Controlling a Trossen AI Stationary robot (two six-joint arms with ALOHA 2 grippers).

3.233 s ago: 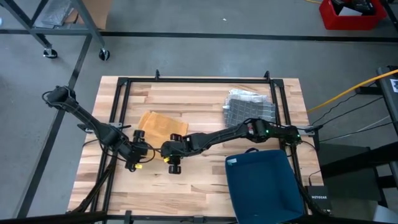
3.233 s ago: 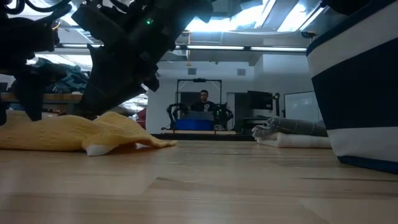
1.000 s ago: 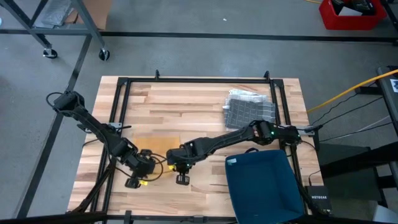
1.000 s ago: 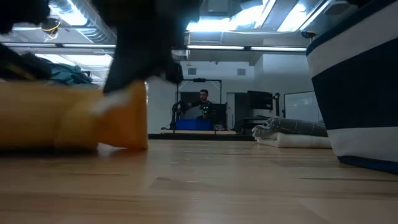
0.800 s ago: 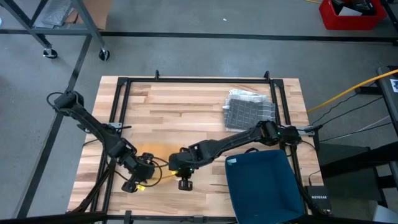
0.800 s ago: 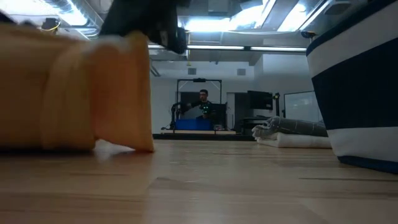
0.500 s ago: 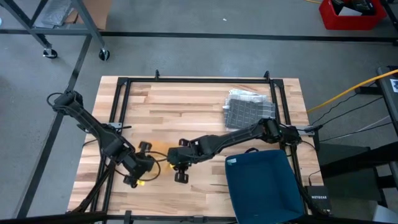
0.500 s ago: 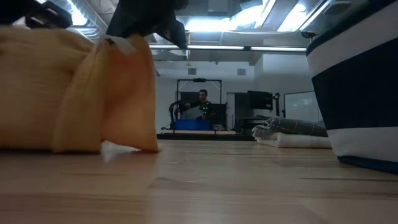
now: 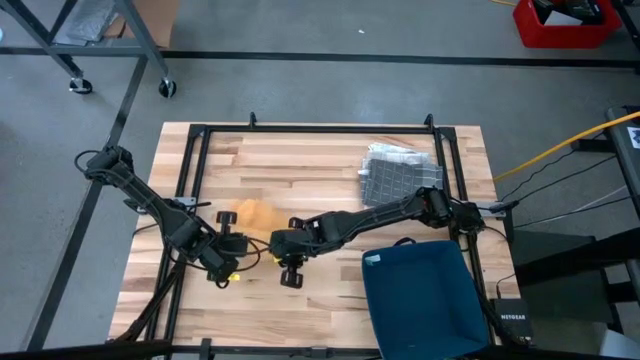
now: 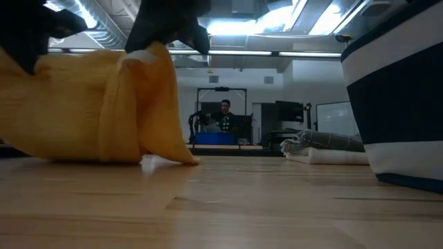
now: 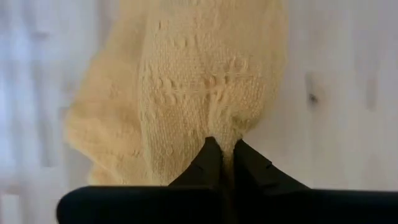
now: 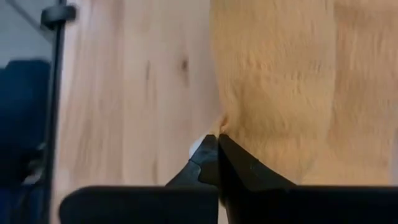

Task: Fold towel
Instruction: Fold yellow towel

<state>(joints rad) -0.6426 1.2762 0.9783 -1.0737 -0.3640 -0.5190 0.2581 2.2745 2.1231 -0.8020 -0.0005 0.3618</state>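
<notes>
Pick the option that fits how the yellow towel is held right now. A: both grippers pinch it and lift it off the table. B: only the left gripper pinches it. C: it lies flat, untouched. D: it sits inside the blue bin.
A: the left gripper and the right gripper are each shut on an edge of the towel, which hangs raised with only its lower part at the table.

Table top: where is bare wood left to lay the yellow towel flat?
Bare wood runs along the table's far side, between the left frame rail and the grey folded cloth. The near right is taken by the blue bin; both grippers hold the yellow towel at near centre-left.
</notes>
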